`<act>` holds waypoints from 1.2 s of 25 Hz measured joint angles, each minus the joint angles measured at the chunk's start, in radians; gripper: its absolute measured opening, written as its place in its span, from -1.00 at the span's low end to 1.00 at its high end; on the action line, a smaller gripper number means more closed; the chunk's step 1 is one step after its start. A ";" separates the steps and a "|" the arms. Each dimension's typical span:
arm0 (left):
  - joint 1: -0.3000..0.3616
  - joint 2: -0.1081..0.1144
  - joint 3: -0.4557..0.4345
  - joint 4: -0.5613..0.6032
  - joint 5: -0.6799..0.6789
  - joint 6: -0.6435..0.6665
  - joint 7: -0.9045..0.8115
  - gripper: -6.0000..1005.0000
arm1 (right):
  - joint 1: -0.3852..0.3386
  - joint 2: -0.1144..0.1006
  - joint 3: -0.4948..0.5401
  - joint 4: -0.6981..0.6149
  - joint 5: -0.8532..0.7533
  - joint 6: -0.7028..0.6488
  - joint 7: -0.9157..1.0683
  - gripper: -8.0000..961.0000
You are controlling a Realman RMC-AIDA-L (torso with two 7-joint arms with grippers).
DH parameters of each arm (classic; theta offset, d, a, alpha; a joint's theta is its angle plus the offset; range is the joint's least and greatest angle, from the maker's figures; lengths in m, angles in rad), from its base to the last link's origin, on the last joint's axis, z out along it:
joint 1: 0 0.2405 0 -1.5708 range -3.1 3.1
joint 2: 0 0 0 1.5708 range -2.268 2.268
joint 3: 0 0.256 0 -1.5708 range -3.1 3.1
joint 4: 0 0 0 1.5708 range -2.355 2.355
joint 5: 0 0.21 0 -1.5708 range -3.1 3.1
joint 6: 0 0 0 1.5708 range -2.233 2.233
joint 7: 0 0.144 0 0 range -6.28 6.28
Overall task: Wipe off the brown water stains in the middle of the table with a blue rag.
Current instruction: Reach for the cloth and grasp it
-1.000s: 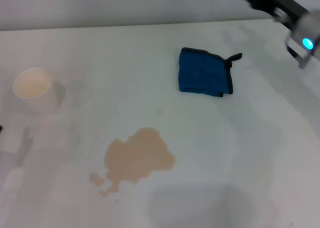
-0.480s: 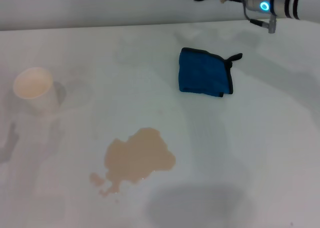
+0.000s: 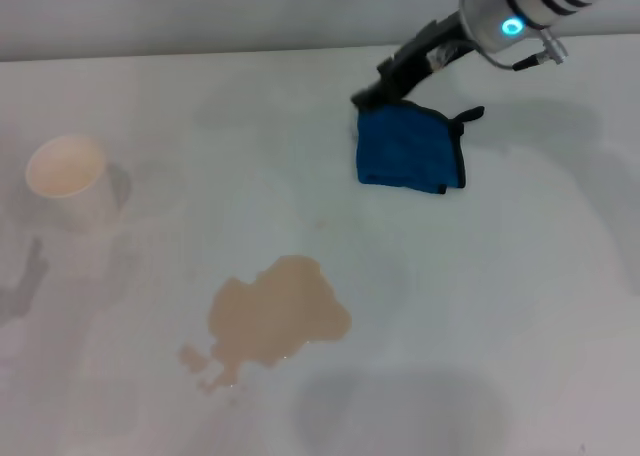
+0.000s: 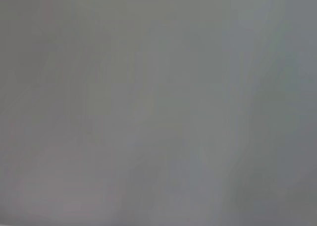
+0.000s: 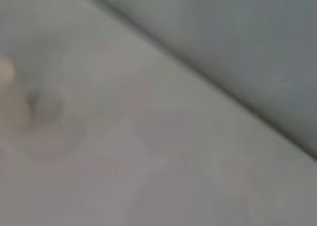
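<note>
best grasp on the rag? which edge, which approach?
Probably pinch the rag from above at its far-left corner, where the right gripper already hovers. The cloth lies flat and folded on the table, so a side approach has little to catch. The black loop at the far-right corner looks too thin for a sure hold. A corner pinch lets it drag over the stains.

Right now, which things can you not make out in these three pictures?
- Right gripper, head view: dark tip at the blue rag's far corner; whether it touches the rag is unclear.
- Left gripper: in no view; the left wrist view is featureless grey.
- Right wrist view: only blurred table and grey wall; the pale blob at its edge cannot be identified.
- Brown water stains: depth unclear.
</note>
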 joint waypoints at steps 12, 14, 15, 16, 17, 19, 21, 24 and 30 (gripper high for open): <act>-0.008 -0.004 0.002 0.010 0.012 0.005 0.008 0.78 | 0.077 0.134 0.174 0.161 -0.403 0.084 0.055 0.36; -0.008 -0.003 0.002 0.010 0.016 0.006 0.008 0.78 | 0.073 0.143 0.174 0.182 -0.414 0.108 0.055 0.36; -0.007 -0.003 0.002 0.010 0.017 0.006 0.008 0.78 | 0.071 0.146 0.174 0.189 -0.416 0.117 0.055 0.36; -0.006 -0.004 0.002 0.010 0.017 0.007 0.008 0.78 | 0.065 0.148 0.174 0.192 -0.417 0.123 0.055 0.36; -0.006 -0.004 0.002 0.010 0.018 0.007 0.008 0.78 | 0.062 0.149 0.175 0.193 -0.417 0.127 0.055 0.36; -0.005 -0.004 0.002 0.010 0.022 0.008 0.008 0.78 | 0.055 0.151 0.180 0.193 -0.418 0.131 0.055 0.36; -0.007 -0.004 0.002 0.010 0.029 0.008 0.008 0.78 | 0.049 0.151 0.185 0.193 -0.418 0.134 0.055 0.36; -0.014 -0.001 0.002 0.008 0.037 0.008 0.008 0.78 | 0.041 0.151 0.186 0.197 -0.416 0.143 0.056 0.36; -0.025 0.000 0.002 0.000 0.038 0.006 0.008 0.78 | 0.030 0.151 0.187 0.216 -0.414 0.163 0.057 0.36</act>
